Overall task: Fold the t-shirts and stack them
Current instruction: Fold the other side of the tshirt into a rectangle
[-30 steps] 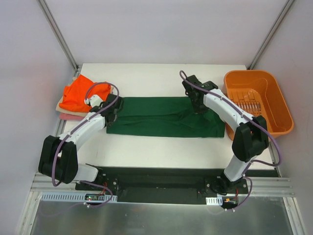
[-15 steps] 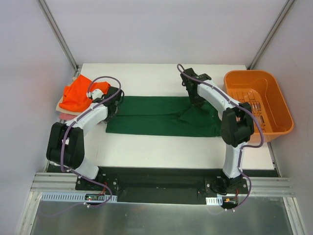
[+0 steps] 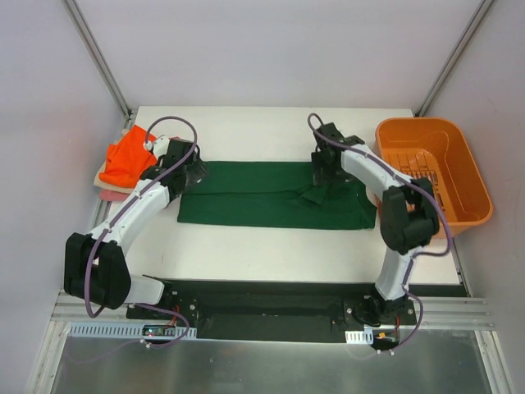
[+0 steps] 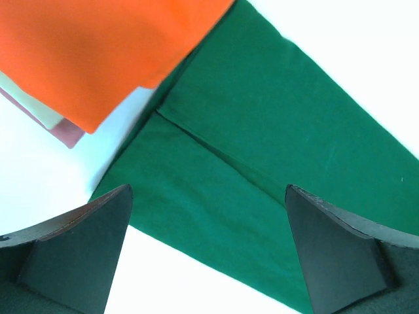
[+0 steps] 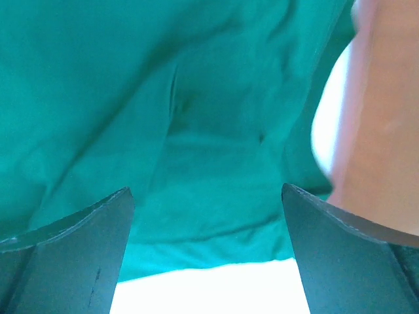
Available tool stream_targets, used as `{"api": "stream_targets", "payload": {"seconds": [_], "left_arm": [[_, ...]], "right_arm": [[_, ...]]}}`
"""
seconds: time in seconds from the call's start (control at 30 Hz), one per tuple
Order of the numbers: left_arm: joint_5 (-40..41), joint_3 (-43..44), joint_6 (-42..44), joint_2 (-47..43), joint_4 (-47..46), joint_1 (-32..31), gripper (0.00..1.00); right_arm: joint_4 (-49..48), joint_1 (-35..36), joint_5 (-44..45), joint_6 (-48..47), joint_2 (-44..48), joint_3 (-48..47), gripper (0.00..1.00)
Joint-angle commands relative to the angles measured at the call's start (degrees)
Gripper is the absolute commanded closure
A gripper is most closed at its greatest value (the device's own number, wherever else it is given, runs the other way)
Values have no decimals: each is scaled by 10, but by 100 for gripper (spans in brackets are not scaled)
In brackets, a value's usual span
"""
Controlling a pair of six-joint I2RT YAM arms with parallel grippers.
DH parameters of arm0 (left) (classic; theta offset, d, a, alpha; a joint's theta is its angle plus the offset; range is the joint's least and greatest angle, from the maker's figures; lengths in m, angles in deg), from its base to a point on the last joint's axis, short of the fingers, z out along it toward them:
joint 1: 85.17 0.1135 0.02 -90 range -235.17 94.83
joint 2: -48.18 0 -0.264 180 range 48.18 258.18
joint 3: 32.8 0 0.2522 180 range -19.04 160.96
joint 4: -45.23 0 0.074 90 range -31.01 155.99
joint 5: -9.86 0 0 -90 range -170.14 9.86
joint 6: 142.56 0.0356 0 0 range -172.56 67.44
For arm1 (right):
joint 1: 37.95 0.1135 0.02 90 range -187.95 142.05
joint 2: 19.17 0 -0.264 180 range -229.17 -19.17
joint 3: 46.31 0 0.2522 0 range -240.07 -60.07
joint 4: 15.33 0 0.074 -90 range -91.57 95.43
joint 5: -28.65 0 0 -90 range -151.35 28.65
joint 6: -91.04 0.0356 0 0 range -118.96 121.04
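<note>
A dark green t-shirt [image 3: 262, 197] lies flat in a long folded strip across the middle of the table. My left gripper [image 3: 194, 173] hovers open over its left end, with green cloth [image 4: 262, 150] and bare table between the fingers [image 4: 78, 252]. My right gripper [image 3: 321, 174] stands open above the rumpled right part of the green shirt [image 5: 163, 98], holding nothing. The orange t-shirt [image 3: 123, 156] rests on pale cream [image 4: 40, 112] and pink [image 4: 67, 132] folded ones at the table's left edge.
An orange plastic basket [image 3: 472, 185] stands at the right edge of the table, close to the shirt's right end, and shows as a blur [image 5: 386, 111] in the right wrist view. White table [image 3: 271, 254] lies in front of the shirt.
Both grippers have gone from shut to wide open above the green shirt. The shirt stays folded flat; the arms shifted only slightly.
</note>
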State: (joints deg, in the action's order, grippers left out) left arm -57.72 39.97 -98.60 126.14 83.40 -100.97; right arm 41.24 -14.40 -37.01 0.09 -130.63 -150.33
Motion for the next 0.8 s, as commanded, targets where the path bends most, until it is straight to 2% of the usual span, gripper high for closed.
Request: {"api": "stream_targets", "payload": {"seconds": [0.0,0.07,0.2,0.5,0.77], "left_arm": [[-62,-37,34,-22,-14,-13,1],[-73,-66,39,-35,-38,-20,1],[-149,-105,56,-25,-107,-21,1],[-125,-113,53,44,-124,-20,1],[-113,-121,51,57,-124,-17,1]], "right_arm": [[-126,1,-162,102,148,163,4],[-171,0,-226,139,176,213,4],[-248,0,-268,183,177,264,4],[-276,-2,-293,191,116,236,4],[-322,-2,-321,196,51,168,4]]}}
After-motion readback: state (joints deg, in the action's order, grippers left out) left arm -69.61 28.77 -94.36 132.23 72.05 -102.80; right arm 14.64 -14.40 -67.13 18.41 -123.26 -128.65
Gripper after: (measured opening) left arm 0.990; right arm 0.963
